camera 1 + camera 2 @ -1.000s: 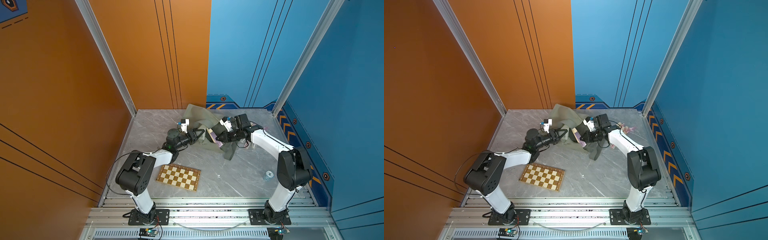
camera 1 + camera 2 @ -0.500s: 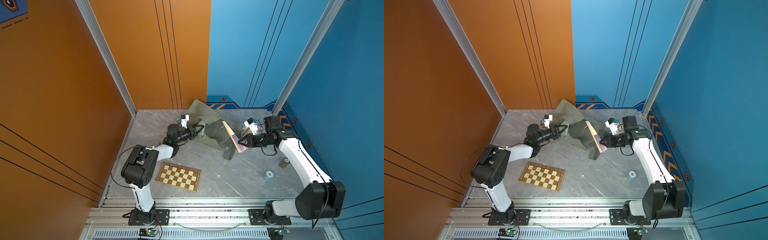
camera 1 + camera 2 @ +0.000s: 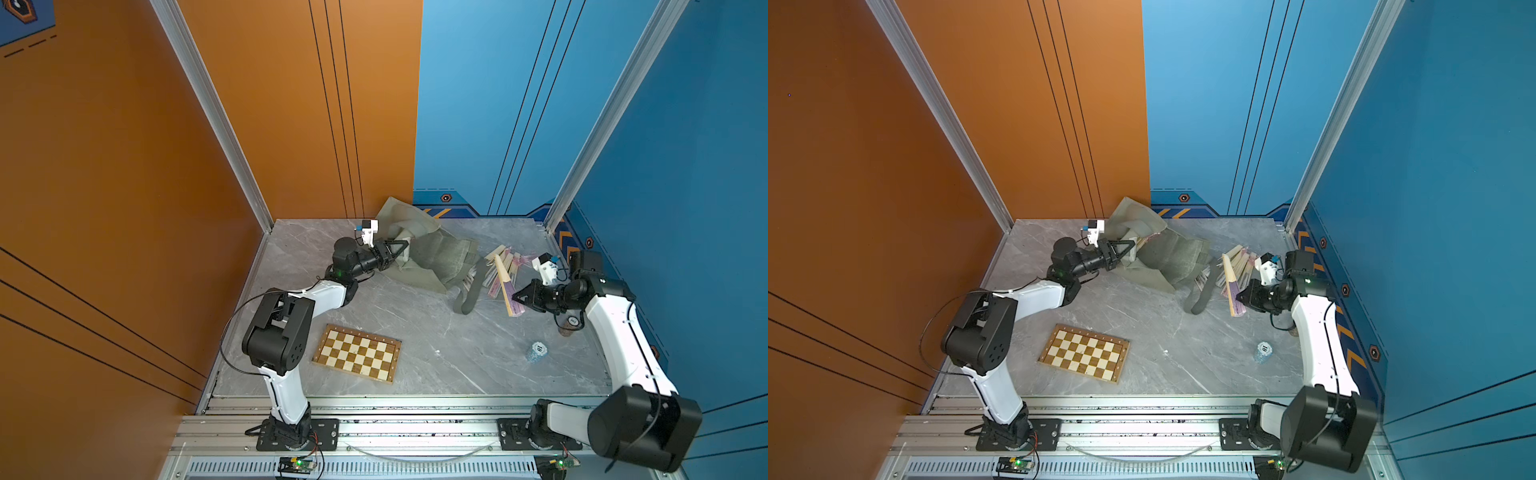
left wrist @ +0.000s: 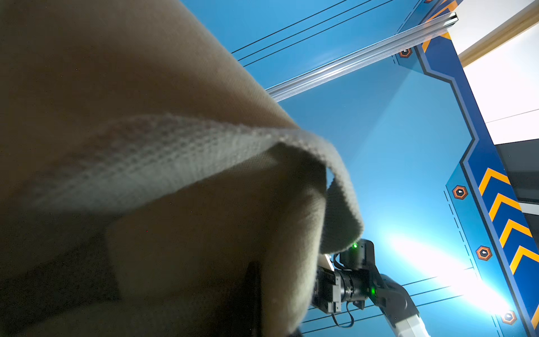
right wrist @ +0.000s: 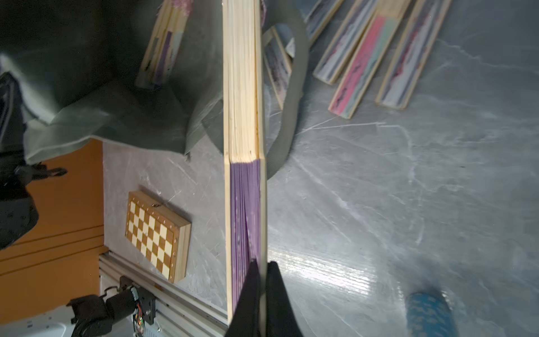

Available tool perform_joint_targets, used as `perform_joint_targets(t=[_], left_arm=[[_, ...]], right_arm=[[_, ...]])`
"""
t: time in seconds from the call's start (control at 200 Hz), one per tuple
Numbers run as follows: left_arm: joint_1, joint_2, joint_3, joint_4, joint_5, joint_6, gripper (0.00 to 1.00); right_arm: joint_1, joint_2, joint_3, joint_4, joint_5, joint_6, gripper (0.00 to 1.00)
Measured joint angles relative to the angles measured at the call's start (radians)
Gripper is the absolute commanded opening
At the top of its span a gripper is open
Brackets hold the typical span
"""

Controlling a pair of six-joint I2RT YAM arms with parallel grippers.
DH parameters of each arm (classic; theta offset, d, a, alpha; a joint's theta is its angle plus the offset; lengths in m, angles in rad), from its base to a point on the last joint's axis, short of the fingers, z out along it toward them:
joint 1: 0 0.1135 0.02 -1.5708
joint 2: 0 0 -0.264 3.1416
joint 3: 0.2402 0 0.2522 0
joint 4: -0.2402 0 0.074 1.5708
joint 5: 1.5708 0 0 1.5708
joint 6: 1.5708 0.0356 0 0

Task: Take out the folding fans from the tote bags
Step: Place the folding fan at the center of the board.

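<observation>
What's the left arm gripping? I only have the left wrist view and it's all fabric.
Observer: The left gripper has its jaws shut on the tote bag, pinching its fabric.
Operator: And the right arm?
Observer: The right gripper is shut on a purple fan, which is outside the bag.
Operator: Any fans inside?
Observer: At least one. In the right wrist view, another fan appears to lie in the bag's mouth.
</observation>
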Motion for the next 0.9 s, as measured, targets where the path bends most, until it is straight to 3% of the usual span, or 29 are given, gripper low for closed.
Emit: perform_joint_targets(t=[0.185,0.36,0.441,0.521,0.661,0.771,0.896], left_arm=[[0.0,-0.006,-0.029,-0.022,0.018,0.016,0.0],[0.0,-0.008,-0.029,-0.026,0.023,0.026,0.0],[-0.001,-0.01,-0.03,-0.026,0.026,0.03,0.0],[-0.001,-0.016,-0.035,-0.027,0.026,0.033,0.0],[0.002,-0.031,-0.04,-0.034,0.027,0.033,0.0],[0.006,-0.034,-0.04,-0.039,0.027,0.033,0.0],[0.006,-0.034,-0.04,-0.042,0.033,0.033,0.0]], right_arm=[[-0.028,0.275,0.106,0.044,0.052,0.047,0.06],[-0.013,0.409,0.172,0.101,0.13,0.078,0.14],[-0.005,0.442,0.203,0.127,0.158,0.082,0.28],[0.003,0.475,0.221,0.151,0.176,0.095,0.32],[0.017,0.511,0.222,0.16,0.197,0.1,0.5],[0.022,0.491,0.222,0.161,0.197,0.09,0.53],[0.023,0.405,0.206,0.192,0.117,0.089,0.55]])
